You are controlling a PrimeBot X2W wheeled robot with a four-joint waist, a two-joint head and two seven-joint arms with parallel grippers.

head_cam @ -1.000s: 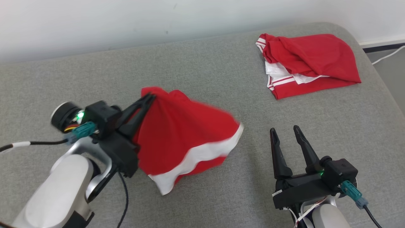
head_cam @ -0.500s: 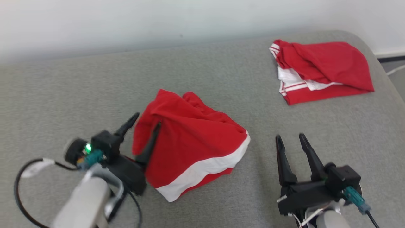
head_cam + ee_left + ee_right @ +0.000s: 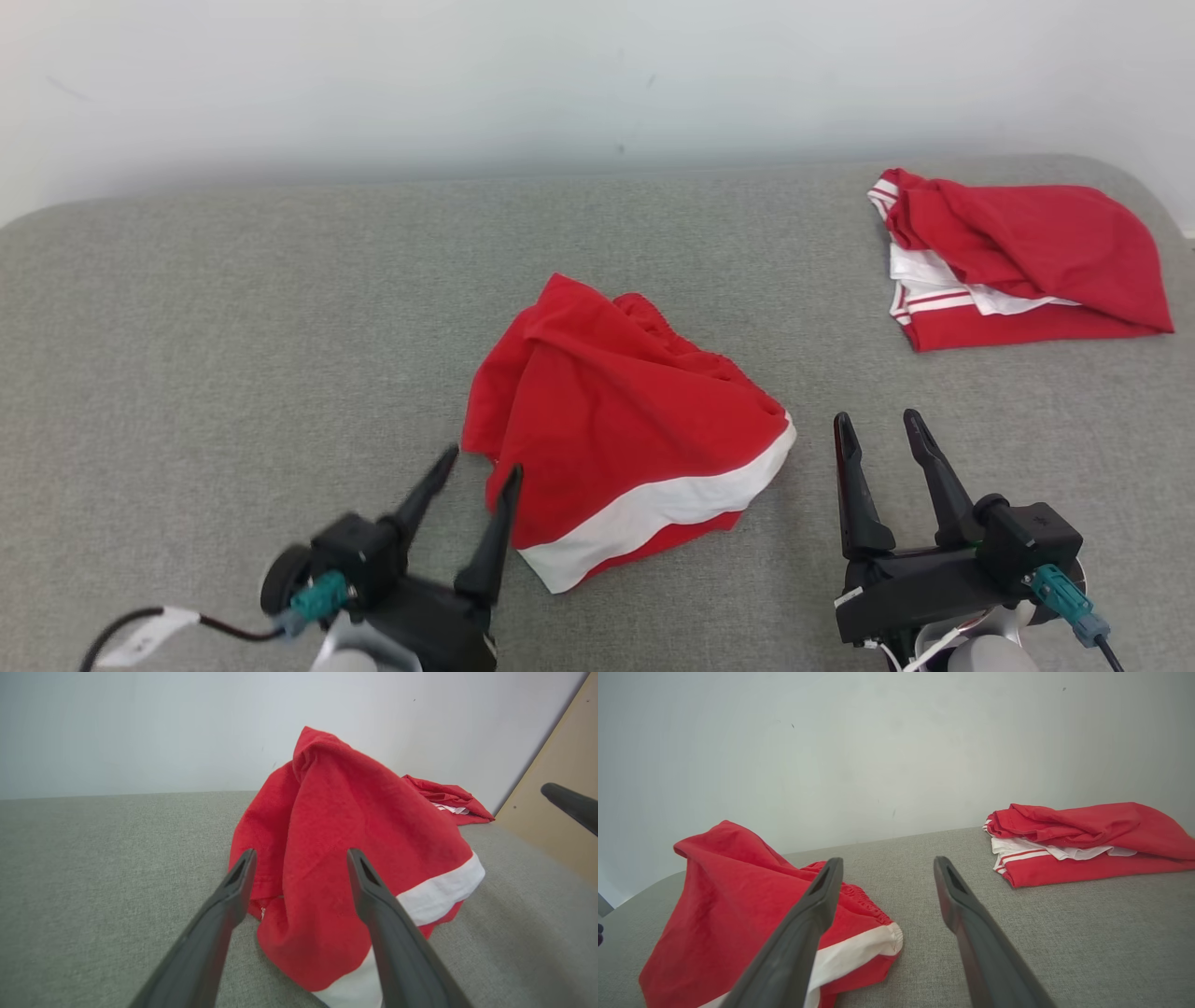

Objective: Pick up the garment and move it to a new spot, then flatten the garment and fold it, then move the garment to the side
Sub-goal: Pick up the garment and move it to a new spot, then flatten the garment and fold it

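Note:
The garment (image 3: 1027,243), red with red-and-white striped trim, lies folded at the back right of the grey cushion; it also shows in the right wrist view (image 3: 1087,844) and behind the heap in the left wrist view (image 3: 444,798). A smaller red garment (image 3: 625,420) with a white band lies heaped in the middle (image 3: 355,835) (image 3: 738,896). My left gripper (image 3: 481,462) stands open at that heap's near left edge (image 3: 302,854), clamping nothing. Open too, my right gripper (image 3: 878,418) hovers just right of the heap (image 3: 888,860), holding nothing.
Both pieces rest on a grey fabric cushion (image 3: 233,327) that ends at a pale wall behind. Its left half is bare. One dark finger of my right gripper (image 3: 570,805) enters the left wrist view at the right edge.
My left gripper has opened and let go of the smaller red garment, which has dropped into a heap. The left arm has pulled back and down. The head camera has shifted.

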